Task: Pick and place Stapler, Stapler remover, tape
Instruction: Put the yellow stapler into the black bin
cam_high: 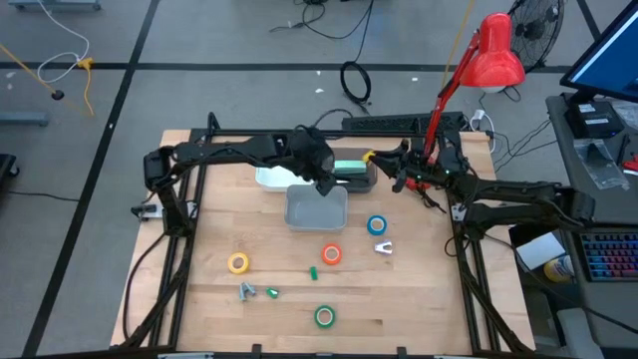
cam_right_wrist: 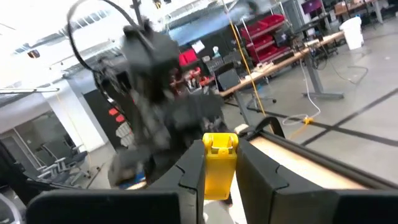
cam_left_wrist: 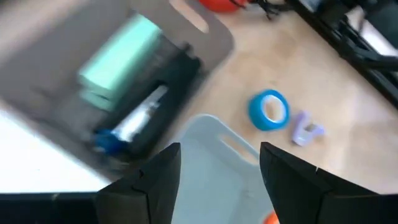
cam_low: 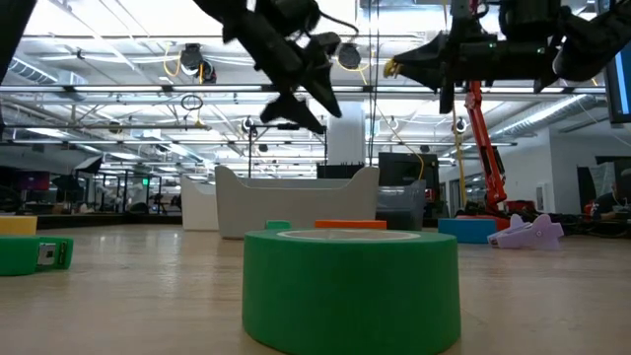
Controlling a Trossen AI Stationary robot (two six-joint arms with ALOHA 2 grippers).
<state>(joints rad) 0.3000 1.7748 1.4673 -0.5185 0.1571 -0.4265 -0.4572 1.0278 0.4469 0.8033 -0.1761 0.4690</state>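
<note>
Currently the right gripper (cam_right_wrist: 219, 168) is clamped on a small yellow blocky plastic item (cam_right_wrist: 218, 163), likely the stapler, raised above the table's back edge near the dark tray (cam_high: 361, 183). Left gripper (cam_left_wrist: 219, 171) hangs open and empty over the grey plastic bin (cam_high: 316, 207). Rigid, light and smooth, so a hold across its flat sides suits; slipping is the risk. Four tape rolls lie loose on the wood: yellow (cam_high: 237, 263), blue (cam_high: 377, 225), orange-red (cam_high: 331, 254), green (cam_high: 324, 317); the lilac staple remover (cam_high: 384, 247) is beside the blue. Rolls are light and stiff, best pinched across the rim. The right wrist view shows the grip best; the high view alone gives the layout. The left wrist view shows a mint-green block (cam_left_wrist: 118, 59) in the tray.
</note>
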